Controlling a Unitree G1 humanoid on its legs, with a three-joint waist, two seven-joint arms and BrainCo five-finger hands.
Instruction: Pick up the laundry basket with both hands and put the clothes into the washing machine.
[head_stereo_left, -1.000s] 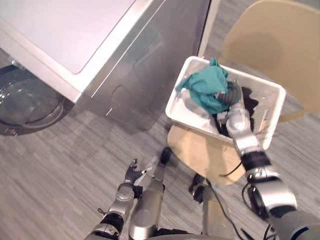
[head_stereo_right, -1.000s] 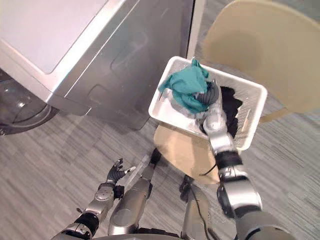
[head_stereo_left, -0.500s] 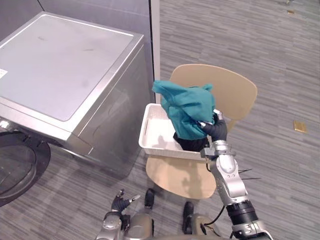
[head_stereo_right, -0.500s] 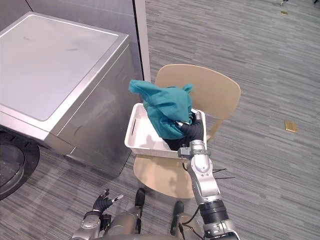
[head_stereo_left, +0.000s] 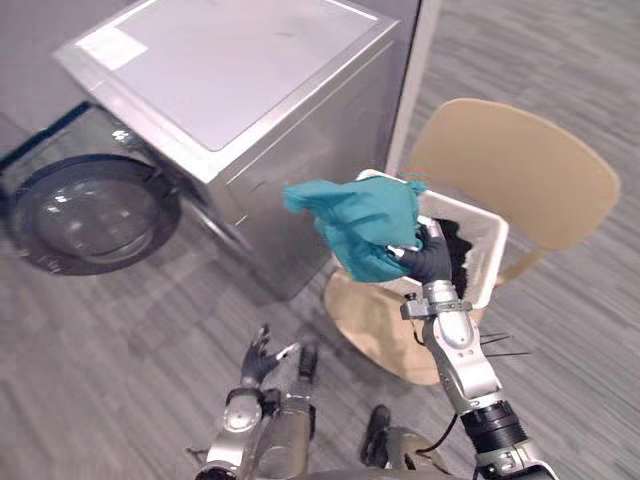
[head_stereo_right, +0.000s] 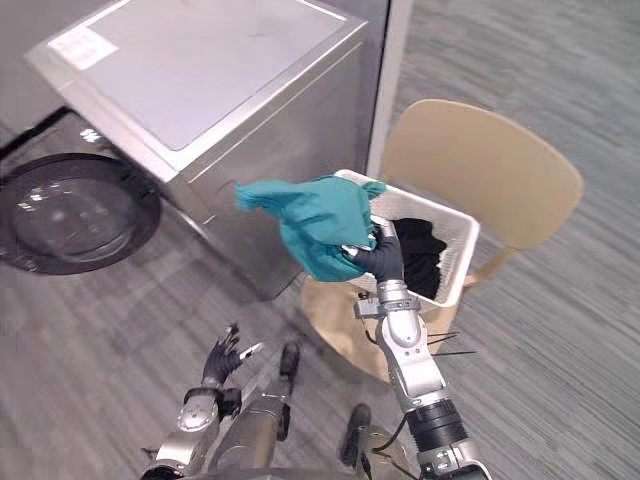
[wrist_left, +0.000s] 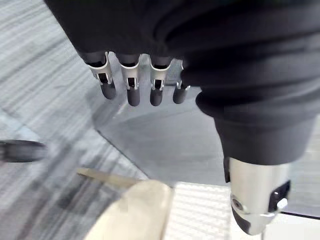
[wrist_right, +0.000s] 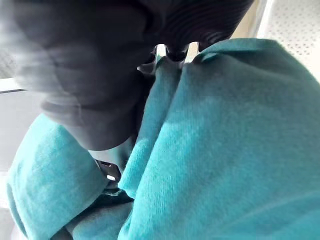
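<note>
My right hand (head_stereo_left: 428, 258) is shut on a teal garment (head_stereo_left: 362, 224) and holds it up in the air, just left of the white laundry basket (head_stereo_left: 478, 262). The cloth wraps around the fingers in the right wrist view, teal garment (wrist_right: 220, 145). The basket sits on a tan chair (head_stereo_left: 515, 170) and holds dark clothes (head_stereo_right: 418, 252). The silver washing machine (head_stereo_left: 240, 90) stands to the left, its round door (head_stereo_left: 95, 210) facing the floor side. My left hand (head_stereo_left: 258, 356) hangs low over the floor, fingers straight and holding nothing, left hand (wrist_left: 135, 82).
The chair seat (head_stereo_left: 365, 315) juts out below the basket. Grey wood-pattern floor (head_stereo_left: 120, 340) lies open between the machine's front and me. A white wall edge (head_stereo_left: 415, 60) runs behind the machine.
The camera swung, so the whole scene shifted. My right hand lifted the teal garment out of the basket and carried it left, clear of the basket's rim.
</note>
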